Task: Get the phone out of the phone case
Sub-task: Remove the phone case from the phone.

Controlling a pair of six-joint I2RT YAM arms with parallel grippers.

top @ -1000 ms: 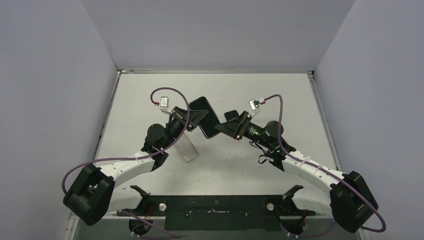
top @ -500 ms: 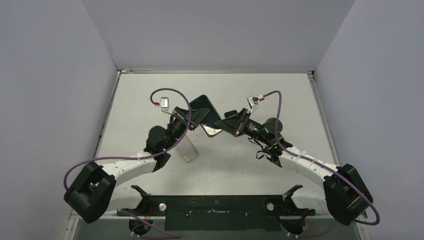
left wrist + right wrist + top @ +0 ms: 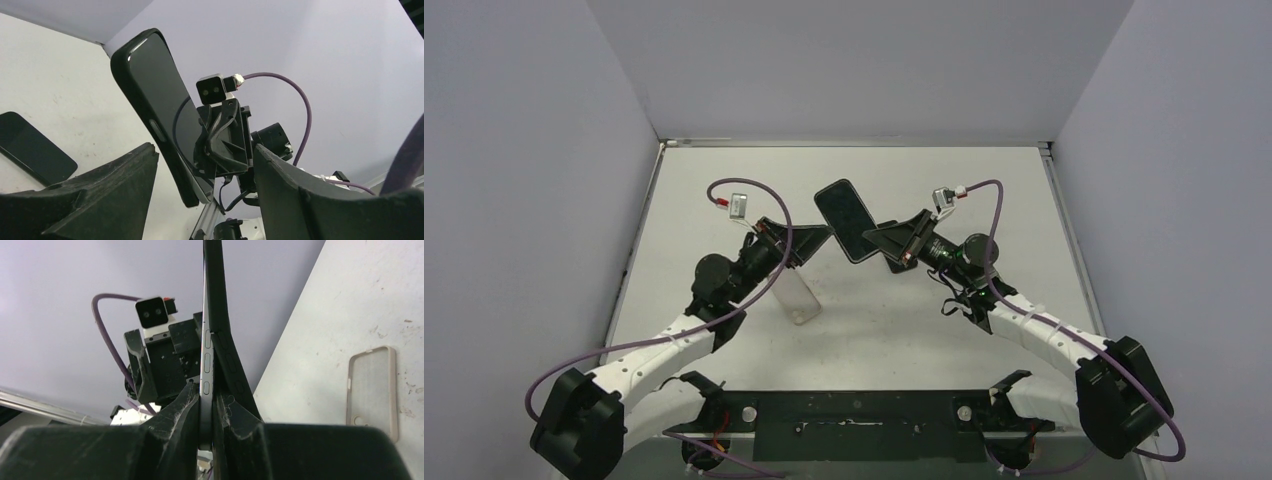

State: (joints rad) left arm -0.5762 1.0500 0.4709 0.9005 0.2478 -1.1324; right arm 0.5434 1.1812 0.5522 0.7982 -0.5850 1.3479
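The phone [image 3: 843,220] hangs above the middle of the table in its black phone case [image 3: 150,100]. My right gripper [image 3: 876,238] is shut on its lower end. In the right wrist view the phone's silver edge [image 3: 205,355] sits clamped in my right gripper [image 3: 206,400], and the black phone case [image 3: 220,340] bows away from it on the right. My left gripper [image 3: 816,238] is open, just left of the phone. In the left wrist view the fingers of my left gripper [image 3: 204,150] stand wide on either side of the phone's lower corner, touching nothing.
A clear empty case [image 3: 796,295] lies on the table under the left arm; it also shows in the right wrist view [image 3: 372,390]. A second dark phone [image 3: 32,147] lies flat on the table. Purple-grey walls close in the table's back and sides.
My left gripper has opened, let go of the phone and drawn back to the left. My right gripper has shut on the phone and now holds it alone, turned more upright.
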